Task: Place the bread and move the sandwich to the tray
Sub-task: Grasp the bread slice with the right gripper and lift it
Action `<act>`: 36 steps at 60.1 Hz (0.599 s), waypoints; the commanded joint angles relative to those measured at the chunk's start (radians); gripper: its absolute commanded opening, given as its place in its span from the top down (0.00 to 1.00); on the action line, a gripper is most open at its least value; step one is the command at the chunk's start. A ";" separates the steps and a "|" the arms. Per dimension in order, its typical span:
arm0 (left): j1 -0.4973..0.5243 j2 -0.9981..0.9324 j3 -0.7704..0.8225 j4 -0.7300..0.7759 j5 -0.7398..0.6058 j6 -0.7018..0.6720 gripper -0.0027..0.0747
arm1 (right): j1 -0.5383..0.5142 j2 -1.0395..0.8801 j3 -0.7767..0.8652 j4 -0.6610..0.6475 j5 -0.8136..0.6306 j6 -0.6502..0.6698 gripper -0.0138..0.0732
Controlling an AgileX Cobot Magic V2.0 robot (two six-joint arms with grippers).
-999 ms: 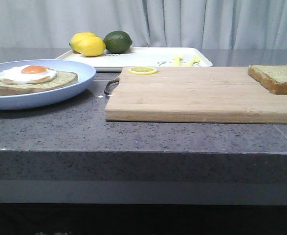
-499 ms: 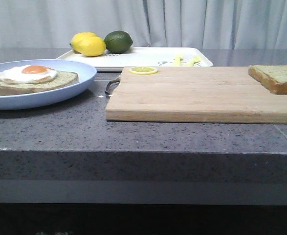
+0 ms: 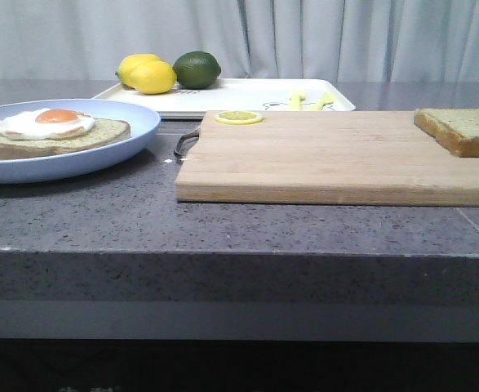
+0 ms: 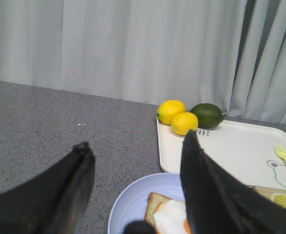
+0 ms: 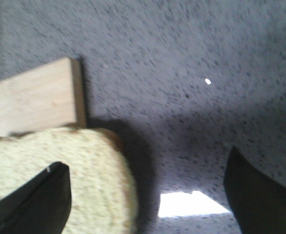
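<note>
The bread (image 3: pixel 463 131) is shown lying flat at the right end of the board (image 3: pixel 329 155), part of it cut off by the edge of the front view. In the right wrist view the same slice (image 5: pixel 65 175) is seen overhanging the board's corner (image 5: pixel 35 100), with the right gripper (image 5: pixel 147 195) spread wide above it — one finger (image 5: pixel 35 200) is over the slice, the other (image 5: pixel 259 195) over bare bench (image 5: pixel 181 58). The slice thus lies to one side of the gripper's midline, not centred between the fingers; this offset is judged to be what the coming grasp turns on. The right arm is clearly the nearer one.

The left gripper (image 4: pixel 135 195) is likewise held wide and empty, above the near rim of the plate (image 3: pixel 133 131). On the plate rests the sandwich (image 3: pixel 51 131) — one egg-topped slice, as yet uncovered. The tray (image 3: pixel 239 94) is set behind plate and board, carrying lemons (image 3: pixel 145 75), an avocado (image 3: pixel 197 69) and a small fork (image 4: pixel 285 158). A lemon slice (image 3: pixel 239 118) lies on the board's far edge.
</note>
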 commanded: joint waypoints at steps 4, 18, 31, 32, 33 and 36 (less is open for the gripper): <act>-0.001 0.004 -0.028 -0.008 -0.103 -0.005 0.46 | -0.001 0.012 -0.034 0.098 0.045 -0.096 0.10; -0.001 0.004 -0.028 -0.008 -0.114 -0.005 0.46 | 0.073 0.066 -0.034 0.125 0.072 -0.159 0.10; -0.001 0.004 -0.028 -0.008 -0.142 -0.005 0.46 | 0.099 0.087 -0.034 0.119 0.088 -0.161 0.11; -0.001 0.004 -0.028 -0.008 -0.145 -0.005 0.46 | 0.099 0.087 -0.034 0.119 0.089 -0.161 0.11; -0.001 0.004 -0.028 -0.008 -0.148 -0.005 0.46 | 0.099 0.087 -0.034 0.119 0.089 -0.161 0.12; -0.001 0.004 -0.028 -0.008 -0.152 -0.005 0.46 | 0.099 0.087 -0.034 0.119 0.094 -0.161 0.18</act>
